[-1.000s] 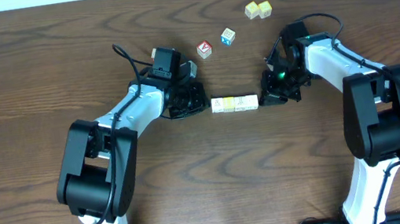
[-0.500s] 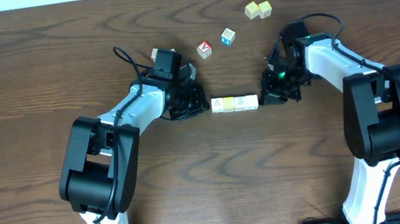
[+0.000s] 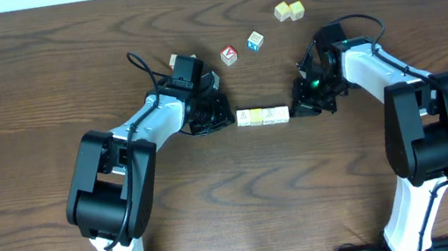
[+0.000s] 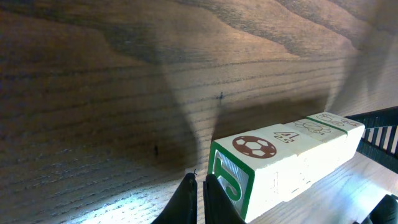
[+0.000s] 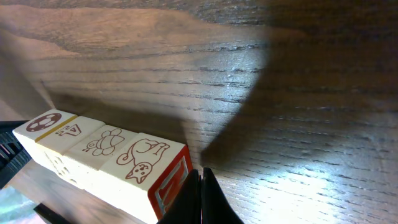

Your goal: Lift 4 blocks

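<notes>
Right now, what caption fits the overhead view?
Shut left gripper and shut right gripper flank a row of four cream wooden letter cubes.

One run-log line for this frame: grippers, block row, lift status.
left gripper: shut, at one row end | right gripper: shut, at other end | four-block row: straight, between them | lifted: cannot tell

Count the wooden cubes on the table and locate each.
8. Four cream wooden cubes form a row between the left hand and right hand; a red-faced cube and a blue-faced cube lie beyond it; two pale yellow cubes sit together farther right. Arms may hide more.
</notes>
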You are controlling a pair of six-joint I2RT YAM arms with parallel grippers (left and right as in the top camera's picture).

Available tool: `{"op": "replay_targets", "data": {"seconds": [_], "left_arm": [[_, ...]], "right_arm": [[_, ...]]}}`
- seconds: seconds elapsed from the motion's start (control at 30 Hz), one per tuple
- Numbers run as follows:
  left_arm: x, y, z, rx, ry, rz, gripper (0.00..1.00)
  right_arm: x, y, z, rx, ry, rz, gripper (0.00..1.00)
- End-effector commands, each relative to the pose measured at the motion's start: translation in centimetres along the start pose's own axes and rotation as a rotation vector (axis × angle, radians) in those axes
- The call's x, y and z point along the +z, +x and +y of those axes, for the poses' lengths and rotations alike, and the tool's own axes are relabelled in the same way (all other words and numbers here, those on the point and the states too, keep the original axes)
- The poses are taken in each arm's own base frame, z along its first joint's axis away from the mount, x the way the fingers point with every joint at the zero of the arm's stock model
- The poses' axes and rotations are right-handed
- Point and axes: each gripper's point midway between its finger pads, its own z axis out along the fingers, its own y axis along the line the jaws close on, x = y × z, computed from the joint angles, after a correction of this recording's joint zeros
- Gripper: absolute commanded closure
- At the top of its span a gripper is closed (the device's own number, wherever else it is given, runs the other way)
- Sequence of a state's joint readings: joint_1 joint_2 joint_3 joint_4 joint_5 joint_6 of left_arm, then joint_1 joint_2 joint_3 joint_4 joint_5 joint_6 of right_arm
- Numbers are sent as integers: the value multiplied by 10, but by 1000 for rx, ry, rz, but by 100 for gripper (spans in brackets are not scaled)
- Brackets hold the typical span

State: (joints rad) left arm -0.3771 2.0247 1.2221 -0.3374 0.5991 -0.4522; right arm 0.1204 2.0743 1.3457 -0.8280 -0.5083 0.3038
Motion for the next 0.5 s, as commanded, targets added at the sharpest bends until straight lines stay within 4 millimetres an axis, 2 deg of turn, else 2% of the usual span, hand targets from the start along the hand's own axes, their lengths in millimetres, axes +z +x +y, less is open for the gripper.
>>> {"op": "replay_targets", "data": {"seconds": [0.0, 0.23, 0.47], "left_arm": [[3, -2, 1, -10, -6, 3, 93], [3, -1, 1, -11, -7, 4, 93], [3, -1, 1, -11, -7, 4, 93]], "right_arm": [[-9, 0, 8, -2, -29, -17, 99], [-10, 1, 12, -11, -55, -8, 99], [-14, -1, 6, 8, -64, -9, 99]]}}
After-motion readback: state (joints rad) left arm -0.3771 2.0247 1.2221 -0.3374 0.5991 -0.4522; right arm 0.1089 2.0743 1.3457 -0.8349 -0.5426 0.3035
